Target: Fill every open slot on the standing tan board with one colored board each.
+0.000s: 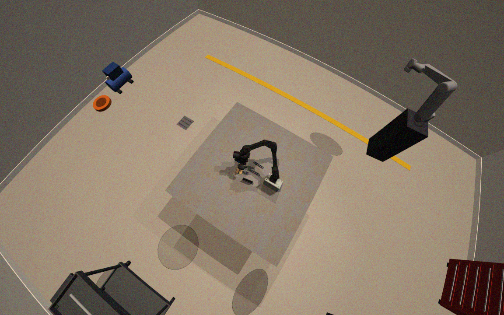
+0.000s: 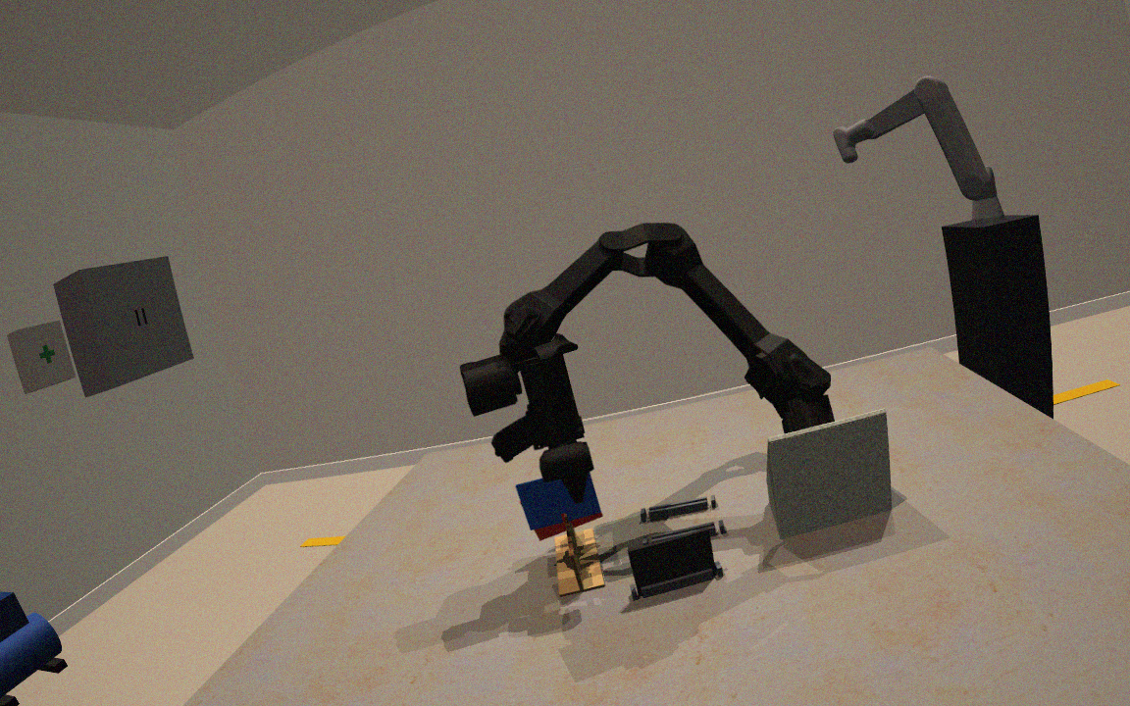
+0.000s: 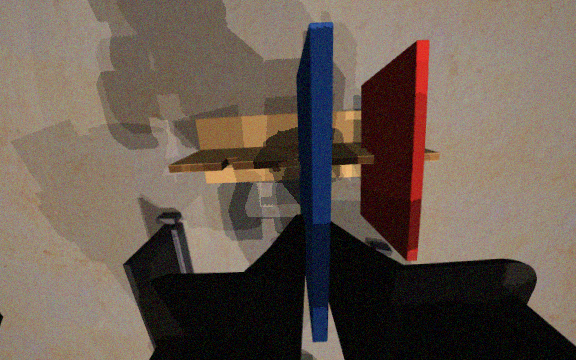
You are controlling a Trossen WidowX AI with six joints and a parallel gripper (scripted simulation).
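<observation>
My gripper [image 2: 582,496] [image 3: 307,222] is shut on the upright blue board [image 2: 540,504] [image 3: 321,125], which lies crosswise over the middle of the standing tan board [image 2: 577,575] [image 3: 195,167]. The blue board is higher than the red board [image 2: 556,530] [image 3: 393,150]. The red board stands crosswise on the tan board, to the right in the wrist view. An open notch shows in the tan board's top edge at left in the wrist view. The blue board's notch and lower edge are hidden there, so its depth in a slot cannot be told. A black board [image 2: 673,563] [image 3: 150,270] stands in the front holder.
The rear holder [image 2: 679,509] holds no board. Another holder stands just behind the black board. A grey-green panel [image 2: 829,480] stands in front of the arm's base. A second arm [image 1: 438,97] [image 2: 950,131] stands far off on a black pedestal [image 1: 397,137] [image 2: 998,307].
</observation>
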